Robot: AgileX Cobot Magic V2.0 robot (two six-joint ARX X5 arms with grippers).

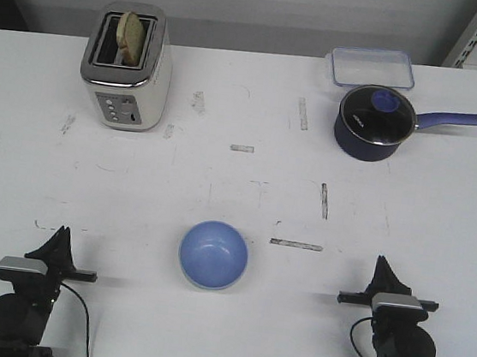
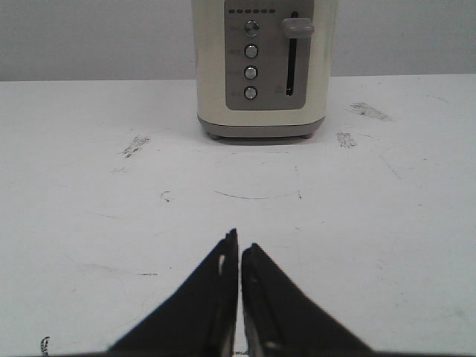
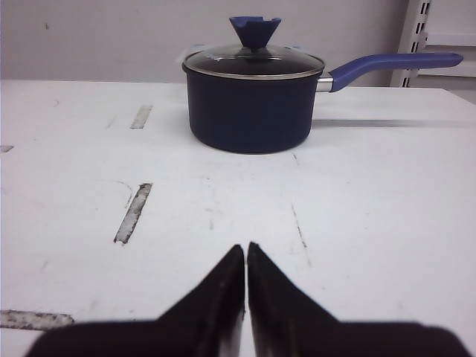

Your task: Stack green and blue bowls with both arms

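Blue bowl (image 1: 213, 254) sitting upright on white table (image 1: 237, 187), near front edge, between both arms; faint pale rim showing under its lower edge, green bowl not clearly seen. Left gripper (image 2: 239, 245) resting at bowl's 9 o'clock, well apart, tips pressed together, holding nothing. Right gripper (image 3: 246, 249) at bowl's 3 o'clock, tips likewise together, holding nothing. Toaster (image 1: 127, 67) standing at 11 o'clock, saucepan (image 1: 376, 122) at 1 o'clock.
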